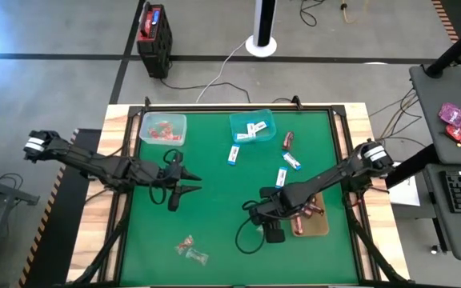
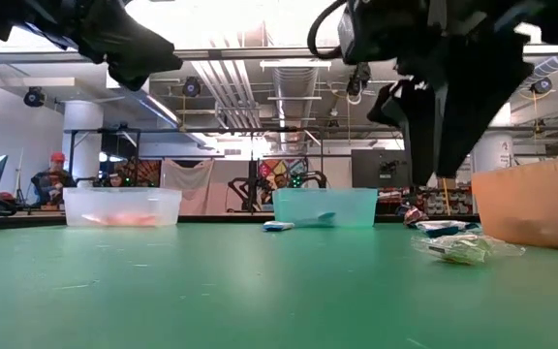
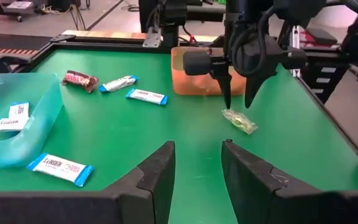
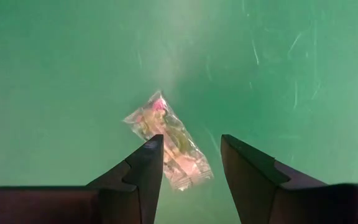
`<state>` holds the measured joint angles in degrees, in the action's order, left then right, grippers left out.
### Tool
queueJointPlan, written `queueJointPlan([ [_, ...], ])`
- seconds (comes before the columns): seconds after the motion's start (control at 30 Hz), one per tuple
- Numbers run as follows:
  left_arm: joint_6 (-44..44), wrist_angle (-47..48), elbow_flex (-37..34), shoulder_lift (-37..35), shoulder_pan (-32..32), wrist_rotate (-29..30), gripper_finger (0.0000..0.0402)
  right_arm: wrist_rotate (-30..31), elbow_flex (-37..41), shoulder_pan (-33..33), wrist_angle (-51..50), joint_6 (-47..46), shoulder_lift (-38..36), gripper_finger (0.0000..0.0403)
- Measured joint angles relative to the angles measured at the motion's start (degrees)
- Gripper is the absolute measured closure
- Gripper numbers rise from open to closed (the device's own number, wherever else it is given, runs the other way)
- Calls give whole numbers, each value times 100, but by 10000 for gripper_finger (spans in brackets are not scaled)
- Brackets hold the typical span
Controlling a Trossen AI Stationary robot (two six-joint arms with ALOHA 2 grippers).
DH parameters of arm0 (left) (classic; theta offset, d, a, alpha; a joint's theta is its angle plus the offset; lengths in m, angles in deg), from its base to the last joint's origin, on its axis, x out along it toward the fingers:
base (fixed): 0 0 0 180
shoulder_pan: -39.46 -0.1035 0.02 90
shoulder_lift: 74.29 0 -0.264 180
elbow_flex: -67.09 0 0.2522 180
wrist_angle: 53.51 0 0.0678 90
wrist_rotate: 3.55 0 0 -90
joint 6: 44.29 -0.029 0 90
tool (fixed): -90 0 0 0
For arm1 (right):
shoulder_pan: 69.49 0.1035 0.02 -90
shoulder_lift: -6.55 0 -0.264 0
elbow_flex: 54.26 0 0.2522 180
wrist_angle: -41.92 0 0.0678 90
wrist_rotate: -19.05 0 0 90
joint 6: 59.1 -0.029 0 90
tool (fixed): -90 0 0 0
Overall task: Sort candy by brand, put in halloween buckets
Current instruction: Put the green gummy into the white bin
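Two grippers are mine, and the right gripper (image 1: 274,233) is the one at work: it hangs point-down over the green table (image 1: 214,216), at about five o'clock from the table's middle, just beside the amber-brown tray (image 1: 320,226). My right fingers (image 4: 143,167) stand apart with nothing between them, and a clear twist (image 4: 169,141) with a pink sweet lies flat on the mat directly under the gap. From the left wrist it shows as a small pale wrapper (image 3: 239,121) just below the fingertips, not touching them.

My left gripper (image 1: 187,182) waits at about nine o'clock from the middle, fingers (image 3: 159,174) part open and empty.

Candy is scattered. The clear bucket (image 1: 163,129) at eleven o'clock holds red-pink twists. The teal bucket (image 1: 252,126) at twelve o'clock holds white-and-blue packets. More white-and-blue packets lie loose on the mat: one (image 1: 233,155) just beside the teal bucket, one (image 1: 293,162) and another (image 1: 281,178) toward two o'clock. A dark red-brown bar (image 1: 287,141) lies near those, toward one o'clock. The tray holds several dark red-brown bars (image 1: 310,211). Two more clear twists (image 1: 191,249) lie together at seven o'clock, well apart from both grippers.
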<state>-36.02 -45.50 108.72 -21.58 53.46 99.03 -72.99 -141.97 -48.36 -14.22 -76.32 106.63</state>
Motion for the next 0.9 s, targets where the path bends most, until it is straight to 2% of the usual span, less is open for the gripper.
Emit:
queueJointPlan([
  [0.3,-59,-235,69,446,0,37,286,-42,-154,189,-74,56,505,231],
  [0.47,-71,-380,60,578,0,42,286,-63,-129,199,-65,53,571,237],
  [0.73,-72,-500,58,663,0,42,286,-206,-117,188,5,180,868,286],
  [0.9,-71,-549,56,686,0,42,286,-157,-155,186,-17,182,859,353],
])
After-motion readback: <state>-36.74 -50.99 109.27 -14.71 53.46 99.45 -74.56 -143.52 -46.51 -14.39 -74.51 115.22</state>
